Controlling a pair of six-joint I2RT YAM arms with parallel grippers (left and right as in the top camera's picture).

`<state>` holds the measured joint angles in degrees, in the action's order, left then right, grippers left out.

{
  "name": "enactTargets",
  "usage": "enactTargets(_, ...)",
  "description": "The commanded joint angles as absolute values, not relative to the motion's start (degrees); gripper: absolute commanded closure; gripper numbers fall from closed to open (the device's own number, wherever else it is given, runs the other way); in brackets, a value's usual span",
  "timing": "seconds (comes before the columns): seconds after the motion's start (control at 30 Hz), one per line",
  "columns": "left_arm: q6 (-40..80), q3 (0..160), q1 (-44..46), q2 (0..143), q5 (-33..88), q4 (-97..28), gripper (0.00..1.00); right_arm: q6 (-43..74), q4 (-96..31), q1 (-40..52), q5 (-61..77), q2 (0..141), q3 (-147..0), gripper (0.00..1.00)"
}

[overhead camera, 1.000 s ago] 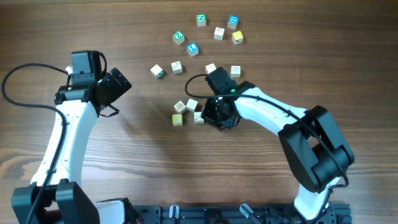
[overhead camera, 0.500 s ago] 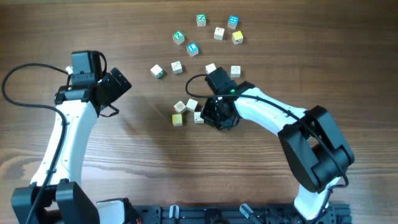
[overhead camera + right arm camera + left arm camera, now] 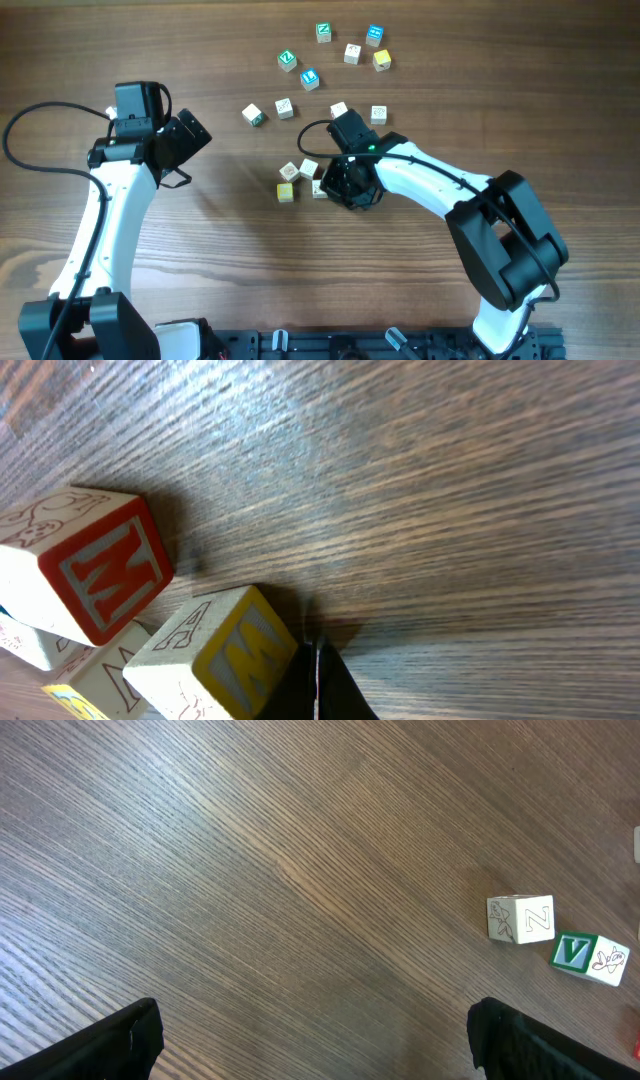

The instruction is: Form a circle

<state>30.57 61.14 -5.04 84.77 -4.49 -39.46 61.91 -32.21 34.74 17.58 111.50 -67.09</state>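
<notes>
My right gripper (image 3: 328, 186) was fully closed and held nothing. Its tip was low at the table (image 3: 250, 280), just beside the yellow-faced cube (image 3: 215, 650). The circle (image 3: 303, 177), a small loose group of cubes not yet round, lay at nine o'clock from this gripper. My left gripper (image 3: 312, 1035) was wide open and empty, well apart, further toward nine o'clock.

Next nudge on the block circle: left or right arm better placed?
Right. Its shut right gripper sits low at the circle, tip right beside the yellow M cube. The left gripper hangs open over the table, well off to the side of the cluster.
</notes>
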Motion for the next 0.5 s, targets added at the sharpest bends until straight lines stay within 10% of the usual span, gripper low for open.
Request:
enactTargets(0.0,30.50,61.84,-5.15,84.42,-4.80,-39.46,0.00,63.18,-31.92,35.09,17.91,111.20,-66.67,0.96)
enactTargets(0.47,30.50,61.84,-5.15,84.42,-4.80,-39.44,0.00,63.22,-31.27,35.83,18.11,111.20,-66.67,0.96)
